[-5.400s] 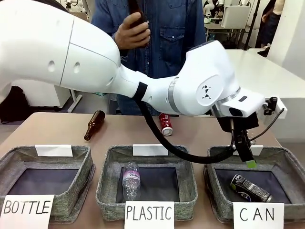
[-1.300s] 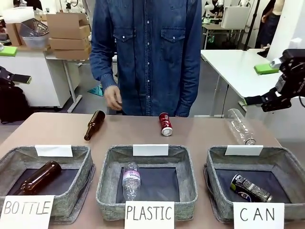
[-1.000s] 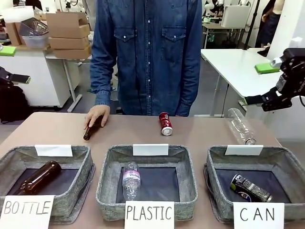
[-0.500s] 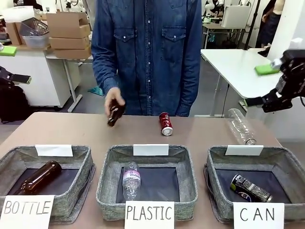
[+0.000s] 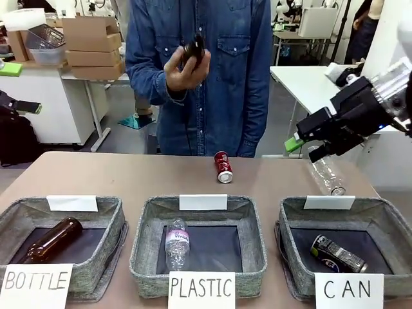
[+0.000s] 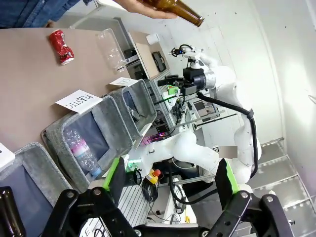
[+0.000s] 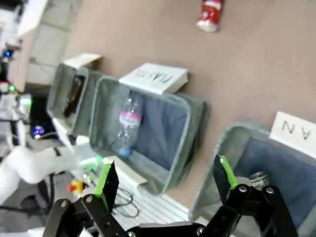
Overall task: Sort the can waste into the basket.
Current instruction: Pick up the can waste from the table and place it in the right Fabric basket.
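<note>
The brown table carries three grey fabric baskets along its near edge, and a person in a denim shirt stands at the far side, one hand raised at chest height around a brown bottle. The CAN basket stands at the robot's right, beside the PLASTIC basket in the middle and the BOTTLE basket at the left. The right gripper hovers high by the near right side of the CAN basket, well nearer than a clear plastic bottle; its jaws are spread wide and grip nothing. The left gripper is likewise wide open and empty. The dark can lies on its side inside the CAN basket, below and farther back than the right gripper. The red can lies on the bare table at the far middle, well apart from the right gripper, to its left.
</note>
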Action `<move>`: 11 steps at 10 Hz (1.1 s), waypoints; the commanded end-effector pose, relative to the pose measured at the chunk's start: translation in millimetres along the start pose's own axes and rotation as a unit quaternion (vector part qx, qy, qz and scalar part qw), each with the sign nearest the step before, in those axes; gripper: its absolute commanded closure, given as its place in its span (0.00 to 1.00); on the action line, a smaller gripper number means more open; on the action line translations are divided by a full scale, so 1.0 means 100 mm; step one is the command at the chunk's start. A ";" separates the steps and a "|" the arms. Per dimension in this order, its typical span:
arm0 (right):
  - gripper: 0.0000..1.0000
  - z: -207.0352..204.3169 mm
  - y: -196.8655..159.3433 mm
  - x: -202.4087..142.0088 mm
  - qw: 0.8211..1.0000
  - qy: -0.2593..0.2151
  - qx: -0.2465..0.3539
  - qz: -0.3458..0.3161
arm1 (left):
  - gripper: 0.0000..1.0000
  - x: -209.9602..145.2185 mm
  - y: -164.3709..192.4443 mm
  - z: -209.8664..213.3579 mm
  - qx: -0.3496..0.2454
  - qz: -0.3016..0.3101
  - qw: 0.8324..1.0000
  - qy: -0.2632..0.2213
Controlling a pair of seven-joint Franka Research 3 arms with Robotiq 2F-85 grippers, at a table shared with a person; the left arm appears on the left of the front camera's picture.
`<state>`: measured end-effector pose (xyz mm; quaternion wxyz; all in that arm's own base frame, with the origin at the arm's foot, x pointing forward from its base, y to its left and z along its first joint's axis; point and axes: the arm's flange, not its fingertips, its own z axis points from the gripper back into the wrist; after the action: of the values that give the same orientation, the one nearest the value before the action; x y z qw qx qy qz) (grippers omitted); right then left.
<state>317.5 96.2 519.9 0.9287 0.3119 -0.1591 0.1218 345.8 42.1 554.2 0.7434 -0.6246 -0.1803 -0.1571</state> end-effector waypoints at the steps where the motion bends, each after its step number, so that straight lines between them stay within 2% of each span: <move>1: 0.00 0.63 -0.16 -0.41 0.990 -0.040 0.135 -0.028 | 0.04 0.01 -0.05 0.00 -0.010 0.003 1.000 -0.005; 3: 0.00 1.04 -0.32 -0.80 0.987 -0.089 0.114 -0.069 | 0.04 0.01 -0.05 0.00 -0.010 0.003 1.000 -0.005; 5: 0.00 1.04 -0.31 -0.85 0.987 -0.107 0.106 -0.055 | 0.04 0.01 -0.05 0.00 -0.010 0.003 1.000 -0.005; 7: 0.00 0.89 -0.28 -0.70 0.990 -0.096 0.094 -0.050 | 0.04 0.01 -0.05 0.00 -0.010 0.003 1.000 -0.005; 9: 0.00 0.58 -0.14 -0.38 0.993 -0.105 0.039 -0.046 | 0.04 0.01 -0.05 0.00 -0.010 0.003 1.000 -0.005; 11: 0.00 -0.04 0.03 0.17 0.995 -0.094 -0.006 -0.018 | 0.04 0.01 -0.05 0.00 -0.010 0.003 1.000 -0.005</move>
<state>304.2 75.5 550.1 0.9093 0.3370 -0.2314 0.0781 345.6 42.2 554.2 0.7434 -0.6248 -0.1796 -0.1570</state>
